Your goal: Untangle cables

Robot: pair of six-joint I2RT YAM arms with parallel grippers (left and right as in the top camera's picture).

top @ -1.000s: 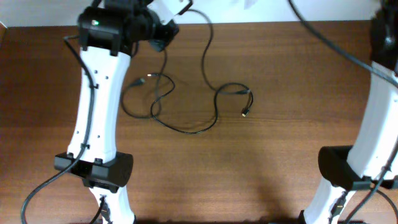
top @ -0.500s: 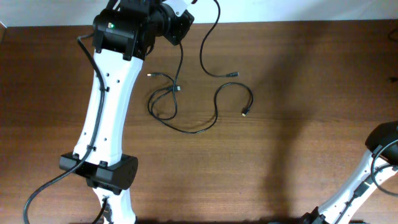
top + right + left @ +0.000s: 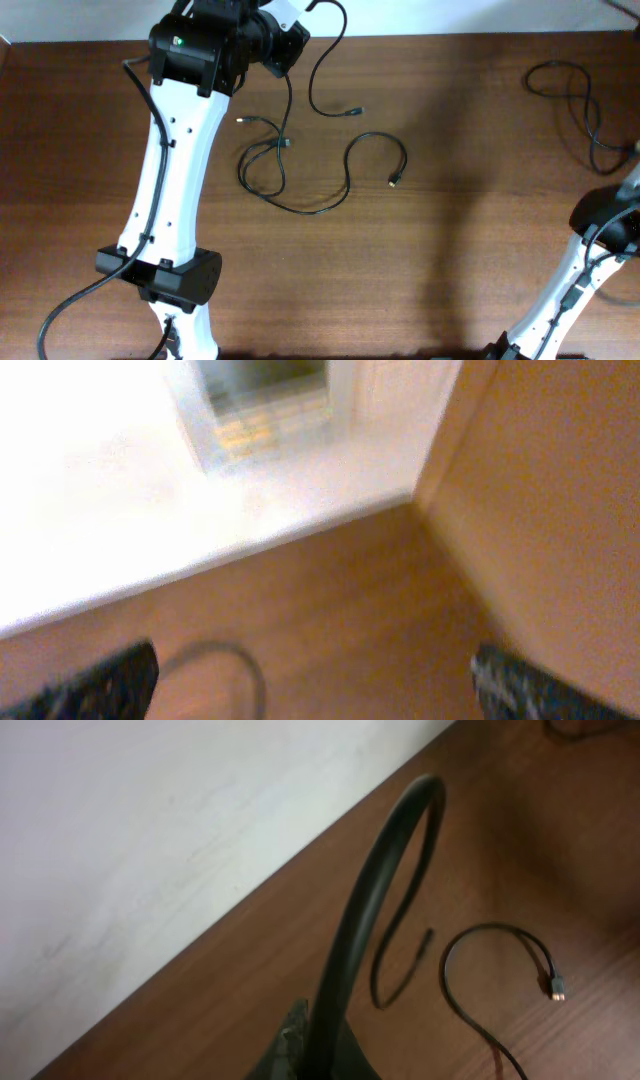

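While L claw [image 3: 318, 1055] pinches one cable [image 3: 375, 890] by the table [image 3: 450, 250] far edge, other cables [image 3: 290, 185] lie looped mid-table. A hard yank cd tighten that snarl. R claw [image 3: 315, 685] gapes, empty, w/ another coil [image 3: 570, 90] nearby.

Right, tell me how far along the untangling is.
Done: the far-right cable lies alone, well away from the rest. In hand: the left gripper holds a second cable lifted, its plug end free. Left: the tangle in the middle, its loops crossing. It looks roughly halfway.
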